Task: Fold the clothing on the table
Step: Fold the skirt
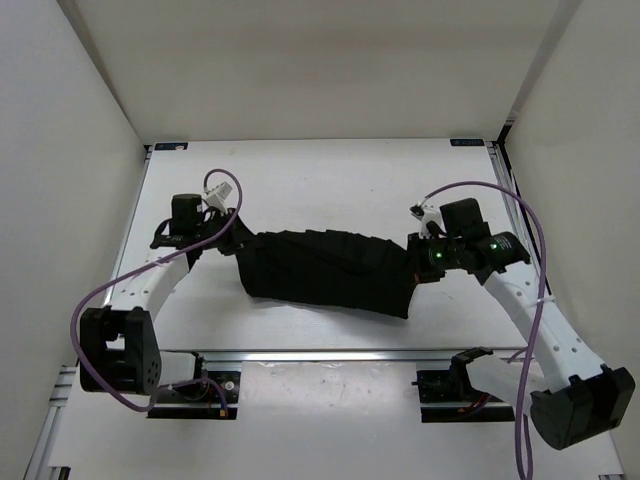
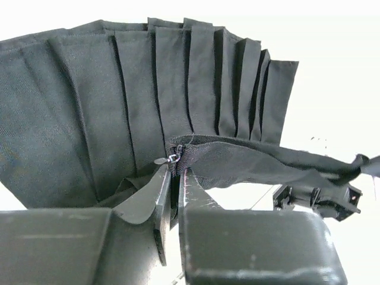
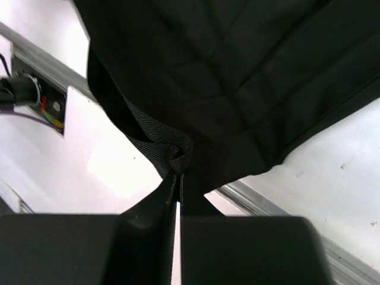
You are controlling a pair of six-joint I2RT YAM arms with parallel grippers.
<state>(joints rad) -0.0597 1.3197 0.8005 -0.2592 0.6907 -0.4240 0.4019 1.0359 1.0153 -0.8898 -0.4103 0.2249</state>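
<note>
Clothing [image 1: 330, 272]: one black pleated garment, stretched crosswise over the middle of the white table [image 1: 330, 180], nearer the front rail [image 1: 330, 353] than the back edge, and held at both ends. Left gripper [image 1: 232, 235]: positioned at the garment's left end. The left wrist view shows its jaws drawn narrow, with the top band of the fabric pinched between them and a small zip pull [image 2: 161, 160] just beside the fingertips. In that view the pleats fan up and away from the grip, sharp-edged and overlapping. Right gripper [image 1: 415, 262]: positioned at the garment's right end. The right wrist view shows its jaws pressed together on a bunched fold of woven band at the garment's edge, with the rest of the cloth spreading away above the fingers. The left wrist view shows the band running from one grip across to the other, where the opposite gripper is small and dark at the far end. From overhead, the garment's near edge slants toward the front rail on the right side. A shadow lies on the table along that near edge. Whether the lower hem touches the surface cannot be determined. Both arms reach inward from their bases at the near edge, elbows turned out toward the side walls.
</note>
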